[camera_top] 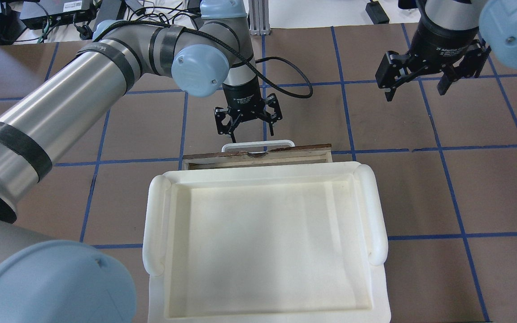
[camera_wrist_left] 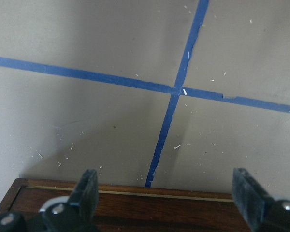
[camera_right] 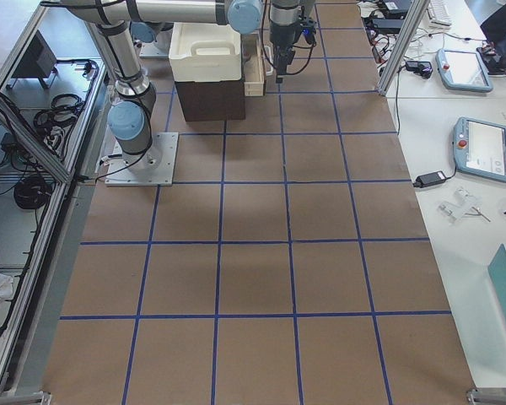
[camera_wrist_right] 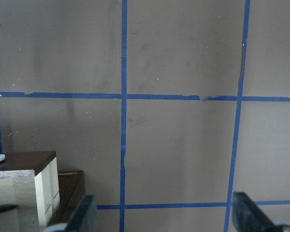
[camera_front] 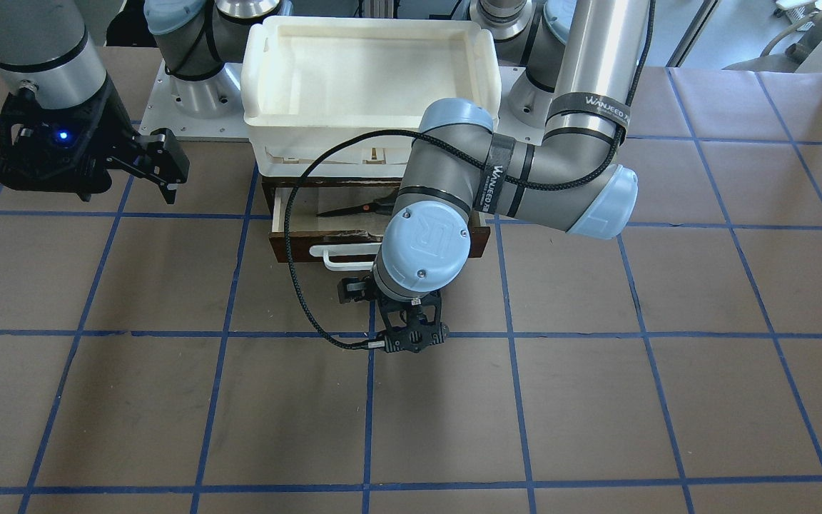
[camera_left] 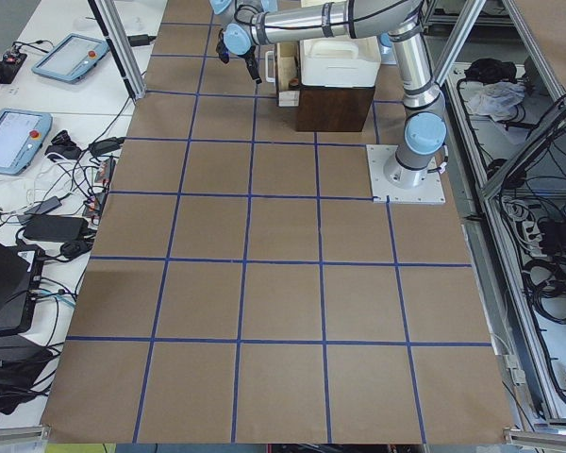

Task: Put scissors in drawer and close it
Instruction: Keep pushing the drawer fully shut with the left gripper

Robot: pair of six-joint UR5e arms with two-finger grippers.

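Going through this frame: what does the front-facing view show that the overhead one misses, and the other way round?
Only the front-facing view shows the scissors, lying inside the open drawer and partly behind the left arm's wrist. Only the overhead view shows the left gripper with its jaws plainly apart, just beyond the white handle; there the white tray hides the drawer's inside. Both show the tray above the drawer, the handle, and the right gripper off to the side.
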